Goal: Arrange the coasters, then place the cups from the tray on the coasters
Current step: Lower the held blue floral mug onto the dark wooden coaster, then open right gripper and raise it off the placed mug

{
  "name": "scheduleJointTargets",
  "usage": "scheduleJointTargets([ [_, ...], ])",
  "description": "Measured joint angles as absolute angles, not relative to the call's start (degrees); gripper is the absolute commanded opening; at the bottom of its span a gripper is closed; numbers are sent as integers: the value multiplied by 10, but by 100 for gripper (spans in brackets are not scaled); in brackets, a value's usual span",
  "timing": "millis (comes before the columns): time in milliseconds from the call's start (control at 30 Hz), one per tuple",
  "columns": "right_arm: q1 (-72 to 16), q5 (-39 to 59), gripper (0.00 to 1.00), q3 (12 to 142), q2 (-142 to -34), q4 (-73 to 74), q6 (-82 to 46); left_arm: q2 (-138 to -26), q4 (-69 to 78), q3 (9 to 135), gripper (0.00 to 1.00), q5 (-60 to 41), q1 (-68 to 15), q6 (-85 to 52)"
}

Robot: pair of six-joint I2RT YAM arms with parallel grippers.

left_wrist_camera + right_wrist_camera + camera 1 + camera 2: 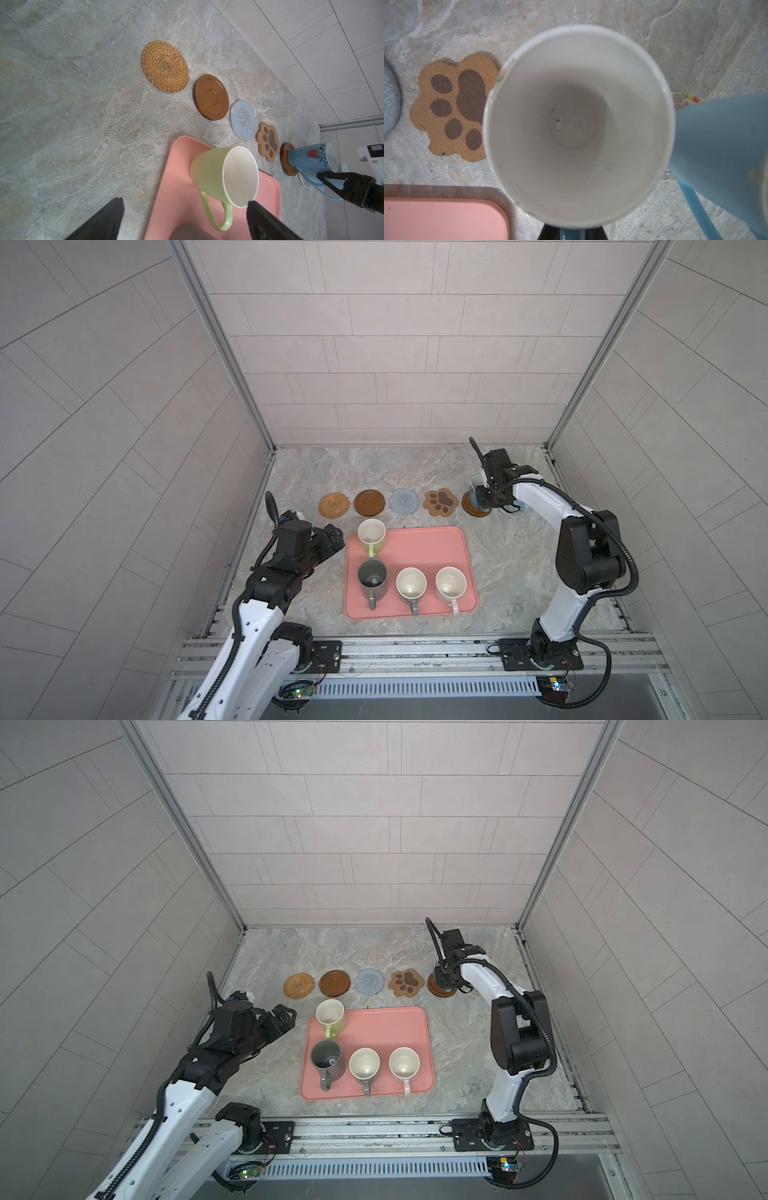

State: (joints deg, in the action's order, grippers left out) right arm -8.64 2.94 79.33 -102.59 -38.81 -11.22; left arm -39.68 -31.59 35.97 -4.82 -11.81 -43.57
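Several coasters lie in a row beyond the tray (pixel 415 543): rattan (pixel 333 504), dark wooden disc (pixel 370 502), blue-grey crochet (pixel 404 502), paw-shaped (pixel 441 502), and a second wooden disc (pixel 471 509). A blue flowered cup (pixel 307 158) rests on that second disc (pixel 287 160). My right gripper (pixel 573 233) is shut on its handle. A plain blue cup (pixel 720 145) stands beside it on a beige coaster (pixel 683 99). On the tray are the light green (pixel 371 533), dark grey (pixel 372 578), grey-handled (pixel 411 585) and pink-handled (pixel 450 583) cups. My left gripper (pixel 185 209) is open, just short of the green cup (pixel 218 172).
The marble floor is closed in by tiled walls at the back and sides, with metal rails along the left, right and front edges. The right arm's elbow (pixel 586 556) stands to the right of the tray.
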Motion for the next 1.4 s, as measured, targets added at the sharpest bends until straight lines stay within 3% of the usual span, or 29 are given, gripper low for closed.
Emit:
scheduleJointTargets([
  [233,-86,32,8,792,-1026,-387,-108,-395,-316,360,100,-48,-118,-437],
  [833,-86,39,29,771,-1024,-376,-118,-392,-316,360,100,-48,-118,-438],
  [1400,-86,41,41,765,-1006,-385,-121,-381,-316,360,100,-48,-118,-441],
])
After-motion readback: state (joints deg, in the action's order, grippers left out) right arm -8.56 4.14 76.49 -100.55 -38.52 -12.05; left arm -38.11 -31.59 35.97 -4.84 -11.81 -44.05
